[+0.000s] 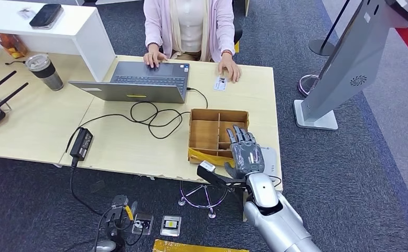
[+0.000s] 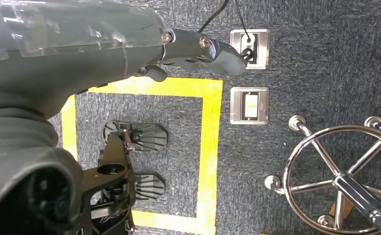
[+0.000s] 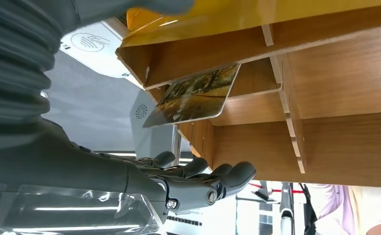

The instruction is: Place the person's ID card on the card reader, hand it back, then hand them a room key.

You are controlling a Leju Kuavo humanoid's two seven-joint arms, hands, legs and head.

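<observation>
Over the wooden divided box [image 1: 216, 127], right hand [image 1: 246, 154], fingers [image 3: 227, 175] spread, apparently empty, near a card [image 3: 194, 95]

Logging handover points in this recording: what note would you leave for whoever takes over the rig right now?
Right hand: open, holding nothing, fingers stretched over the wooden divided box.
Left hand: hangs toward the floor, nothing seen in it; finger pose unclear.
ID card: on the table by the person's hand, not on the card reader.
Room key card: in the box, not picked up.
Done: cannot tell whether the ID was scanned.
Left: take the key card and hand it over.
</observation>
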